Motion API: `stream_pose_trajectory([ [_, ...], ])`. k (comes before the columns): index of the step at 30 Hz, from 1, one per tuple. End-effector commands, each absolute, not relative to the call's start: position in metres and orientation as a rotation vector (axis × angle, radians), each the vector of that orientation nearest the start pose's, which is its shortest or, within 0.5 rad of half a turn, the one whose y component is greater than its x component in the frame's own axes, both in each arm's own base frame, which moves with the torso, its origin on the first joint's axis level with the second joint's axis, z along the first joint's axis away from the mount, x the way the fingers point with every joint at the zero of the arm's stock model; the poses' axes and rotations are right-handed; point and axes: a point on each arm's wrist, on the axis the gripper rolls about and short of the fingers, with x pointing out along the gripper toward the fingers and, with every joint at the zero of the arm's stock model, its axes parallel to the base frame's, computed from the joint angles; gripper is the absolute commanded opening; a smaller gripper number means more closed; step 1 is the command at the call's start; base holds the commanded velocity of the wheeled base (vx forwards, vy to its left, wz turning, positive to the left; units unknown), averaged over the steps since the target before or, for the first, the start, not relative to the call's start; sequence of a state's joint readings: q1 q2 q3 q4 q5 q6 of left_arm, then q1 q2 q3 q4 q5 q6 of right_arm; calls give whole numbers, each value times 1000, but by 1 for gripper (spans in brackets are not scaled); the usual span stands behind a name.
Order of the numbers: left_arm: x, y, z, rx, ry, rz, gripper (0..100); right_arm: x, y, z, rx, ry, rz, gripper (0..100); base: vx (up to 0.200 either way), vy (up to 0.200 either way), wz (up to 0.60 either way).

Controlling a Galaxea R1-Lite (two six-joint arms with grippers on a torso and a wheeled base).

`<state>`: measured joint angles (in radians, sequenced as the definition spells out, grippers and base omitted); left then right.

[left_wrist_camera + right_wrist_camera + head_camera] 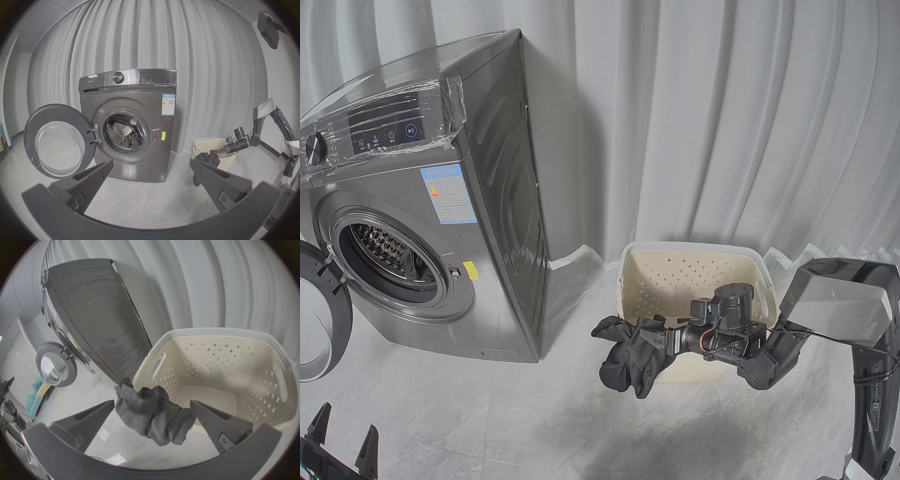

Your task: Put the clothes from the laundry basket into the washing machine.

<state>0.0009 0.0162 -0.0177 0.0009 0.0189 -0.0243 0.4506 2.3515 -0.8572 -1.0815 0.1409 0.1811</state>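
One dark garment at laundry basket rim, one cloth in washing machine

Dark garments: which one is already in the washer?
The drum garment, lying inside the washing machine; the other garment hangs over the laundry basket rim.

The right arm of black rounded links carries a pale grey angular shell. Thin red and black cables loop beside the arm's wrist. The left gripper and right gripper have dark grey wedge-shaped fingers, each with a round screw.
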Motion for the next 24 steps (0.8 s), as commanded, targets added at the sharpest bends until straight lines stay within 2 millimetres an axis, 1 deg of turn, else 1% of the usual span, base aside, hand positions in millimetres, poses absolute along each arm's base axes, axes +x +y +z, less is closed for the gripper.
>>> stream_pose_trajectory([
  [1,-23,0,75,-25,1,20,100,367,175,-14,107,483,528,100,0,0,0],
  [7,-23,0,75,-23,0,20,100,371,174,-18,111,484,526,100,0,0,0],
  [10,-23,0,75,-23,1,20,100,375,172,-26,113,496,515,100,0,0,0],
  [16,-23,0,75,-23,1,21,100,377,173,-27,135,494,514,100,0,0,0],
  [17,-23,0,75,-23,1,21,100,377,174,-26,147,493,516,0,0,0,0],
  [22,-23,0,75,-23,1,21,100,374,174,-27,153,507,515,0,0,0,0],
  [24,-23,0,75,-23,1,21,100,374,173,-25,157,501,513,0,0,0,0],
])
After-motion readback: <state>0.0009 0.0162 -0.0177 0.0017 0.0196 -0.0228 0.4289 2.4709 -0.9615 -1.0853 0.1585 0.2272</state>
